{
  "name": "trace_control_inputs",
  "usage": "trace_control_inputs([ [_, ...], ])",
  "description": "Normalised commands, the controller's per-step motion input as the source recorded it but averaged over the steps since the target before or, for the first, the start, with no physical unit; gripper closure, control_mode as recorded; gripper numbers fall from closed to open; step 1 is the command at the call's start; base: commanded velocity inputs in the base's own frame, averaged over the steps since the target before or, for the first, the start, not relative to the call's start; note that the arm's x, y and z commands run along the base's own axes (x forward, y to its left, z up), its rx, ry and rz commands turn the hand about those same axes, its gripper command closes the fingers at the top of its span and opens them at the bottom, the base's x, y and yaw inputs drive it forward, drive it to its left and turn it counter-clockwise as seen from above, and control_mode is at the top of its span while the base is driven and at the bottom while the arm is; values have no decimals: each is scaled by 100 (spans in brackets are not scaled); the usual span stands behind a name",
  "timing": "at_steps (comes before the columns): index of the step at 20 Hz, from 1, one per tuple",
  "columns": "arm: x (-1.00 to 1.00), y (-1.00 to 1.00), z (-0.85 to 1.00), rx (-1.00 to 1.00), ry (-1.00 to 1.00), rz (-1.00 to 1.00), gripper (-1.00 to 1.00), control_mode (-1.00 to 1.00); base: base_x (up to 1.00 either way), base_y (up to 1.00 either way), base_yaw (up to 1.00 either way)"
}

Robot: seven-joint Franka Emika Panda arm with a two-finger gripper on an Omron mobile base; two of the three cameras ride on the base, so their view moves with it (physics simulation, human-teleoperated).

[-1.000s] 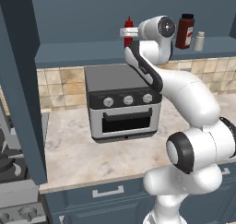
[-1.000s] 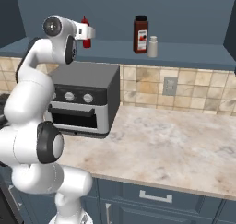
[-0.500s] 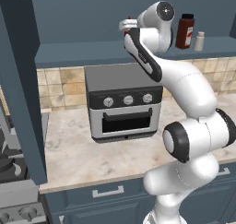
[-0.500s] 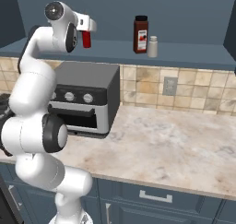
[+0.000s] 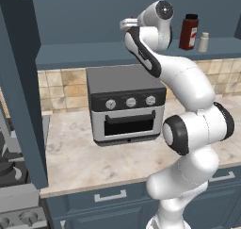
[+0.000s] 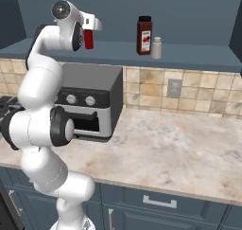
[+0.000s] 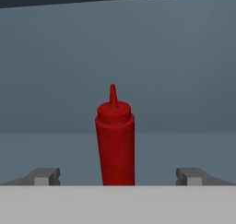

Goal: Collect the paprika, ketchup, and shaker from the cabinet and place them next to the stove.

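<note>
Ketchup (image 7: pixel 115 140) is what we're lined up on right now. Compared with a second ago the arm has only shifted its hand a little by the cabinet (image 5: pixel 94 16), and the ketchup now sits dead centre in the hand view, upright on the cabinet shelf (image 6: pixel 189 58), with our fingers (image 7: pixel 117 176) spread wide to either side of it and not touching it. Nothing is gripped yet.

From the right base view the red bottle is just beyond the hand, near the left end of the shelf. The paprika (image 6: pixel 144 35) and the shaker (image 6: pixel 156 48) stand side by side further along toward the middle of the shelf, well apart from the ketchup, and they haven't budged.

What this means for us: we'd call it the approach step of the first pick, with all three items yet to be collected. The fingers look wide enough for the slim bottle, so the next bit should just be pushing in until the body sits between them, then closing. It's tall and narrow, so a bump on the way in could tip it.

Stove (image 5: pixel 12 195) is off past the left edge of the desk (image 5: pixel 84 162), beyond the toaster oven (image 5: pixel 124 103), so there's a fair carry afterwards.
</note>
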Motion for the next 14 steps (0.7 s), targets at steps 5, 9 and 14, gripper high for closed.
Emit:
trace_control_inputs([
  [5,22,0,-5,0,0,0,-100,-100,0,0,0],
  [9,18,0,-7,0,0,0,-100,-100,0,0,0],
  [14,25,0,-7,0,0,0,-100,-100,0,0,0],
])
